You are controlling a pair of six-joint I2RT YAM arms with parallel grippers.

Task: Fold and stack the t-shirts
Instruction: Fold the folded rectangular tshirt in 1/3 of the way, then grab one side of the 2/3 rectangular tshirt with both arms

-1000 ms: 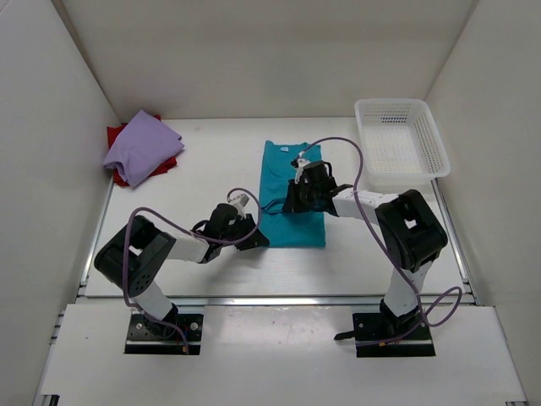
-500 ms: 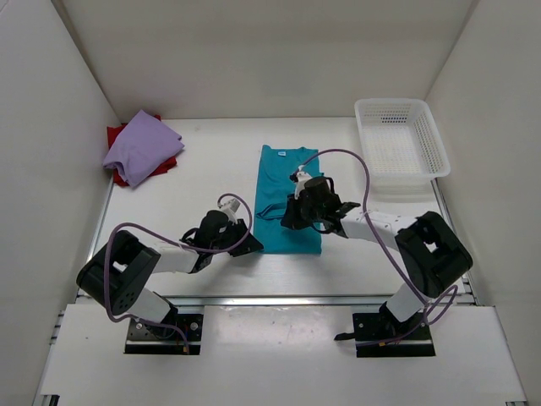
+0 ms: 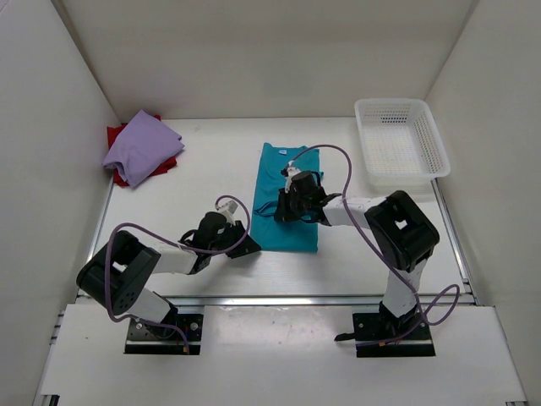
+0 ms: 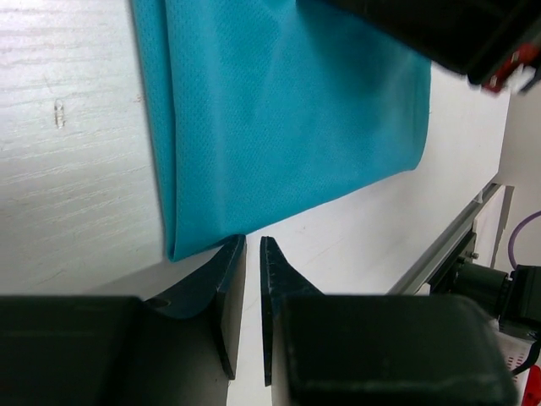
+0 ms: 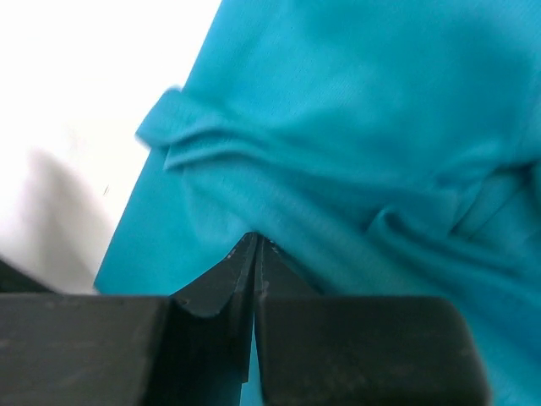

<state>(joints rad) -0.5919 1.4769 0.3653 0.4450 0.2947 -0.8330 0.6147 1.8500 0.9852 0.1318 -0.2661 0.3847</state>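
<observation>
Teal shirt (image 3: 289, 237): long folded strip, mid desk (image 3: 211, 169), neck at far end.
L fingers (image 4: 226, 283): nearly shut, nothing betw. them, tips just beside shirt's near left corner.
R fingers (image 5: 218, 294): closed, tips on wrinkled cloth, shirt's left-mid; can't tell if cloth pinched.
Purple shirt (image 3: 139, 148): folded, far left, atop red shirt (image 3: 117, 135).
Basket (image 3: 390, 101): far right.

White table (image 3: 211, 169), teal t-shirt (image 3: 287, 233), red t-shirt (image 3: 116, 134), mesh basket (image 3: 397, 101)
</observation>
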